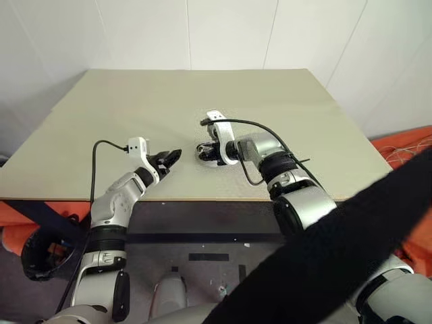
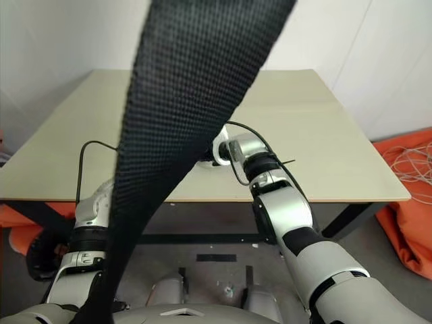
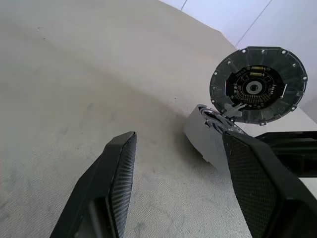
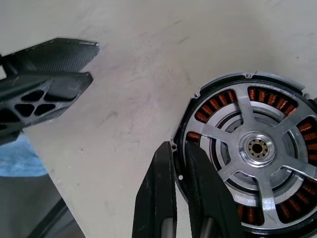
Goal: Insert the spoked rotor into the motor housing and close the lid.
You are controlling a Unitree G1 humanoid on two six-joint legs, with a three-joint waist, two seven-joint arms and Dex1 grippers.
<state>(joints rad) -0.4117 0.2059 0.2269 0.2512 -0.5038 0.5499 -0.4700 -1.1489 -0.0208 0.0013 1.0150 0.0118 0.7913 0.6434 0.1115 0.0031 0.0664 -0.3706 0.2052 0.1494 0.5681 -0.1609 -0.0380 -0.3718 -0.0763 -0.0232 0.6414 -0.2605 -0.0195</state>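
My right gripper (image 4: 179,148) is shut on the rim of the motor housing (image 4: 213,106) and holds it tipped up above the table. The silver spoked rotor (image 4: 257,148) sits inside the housing, over the ring of copper windings. In the left wrist view a grey ribbed round face with a dark centre (image 3: 255,87) stands upright at the right gripper. I cannot tell whether that face is the lid or the housing's back. My left gripper (image 3: 178,136) is open and empty, a short way to the left of the housing (image 1: 204,150).
The beige table (image 1: 202,94) has its front edge just below both grippers. A black cable loops off each wrist. Orange cloth (image 1: 405,145) lies on the floor to the right. A wide black strap (image 2: 182,121) crosses the right eye view and hides the left gripper.
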